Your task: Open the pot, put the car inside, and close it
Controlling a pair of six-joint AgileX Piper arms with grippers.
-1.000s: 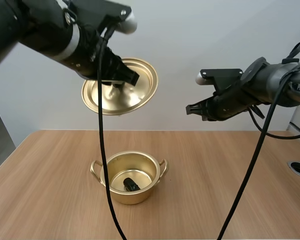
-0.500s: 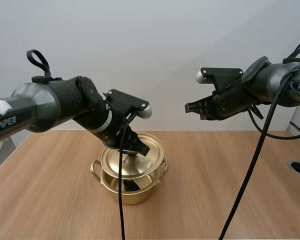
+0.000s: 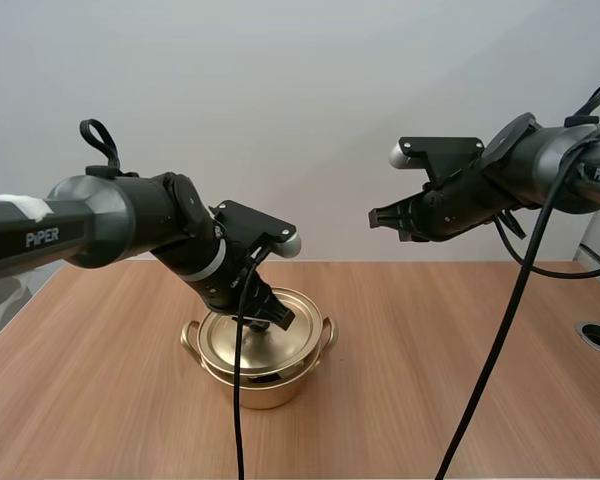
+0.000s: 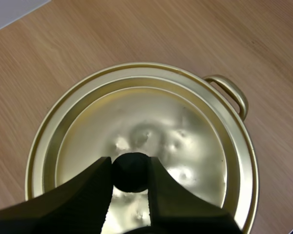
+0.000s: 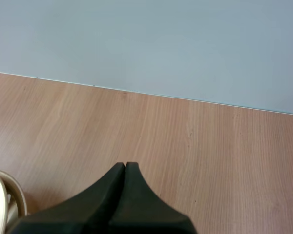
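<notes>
From the left wrist view you get what the high view hides: your left gripper [image 4: 130,168] has its two fingers [image 4: 95,181] pinched on the black knob [image 4: 130,173] at the middle of the gold lid [image 4: 154,117]. The lid lies over the pot [image 3: 266,386], and one pot handle [image 4: 233,92] juts past the lid's rim. The high view shows a dark slit under the lid's near edge. Your right gripper [image 3: 380,218] hangs high, well to the right of the pot. Its fingers are pressed together on nothing above the table [image 3: 430,350].
</notes>
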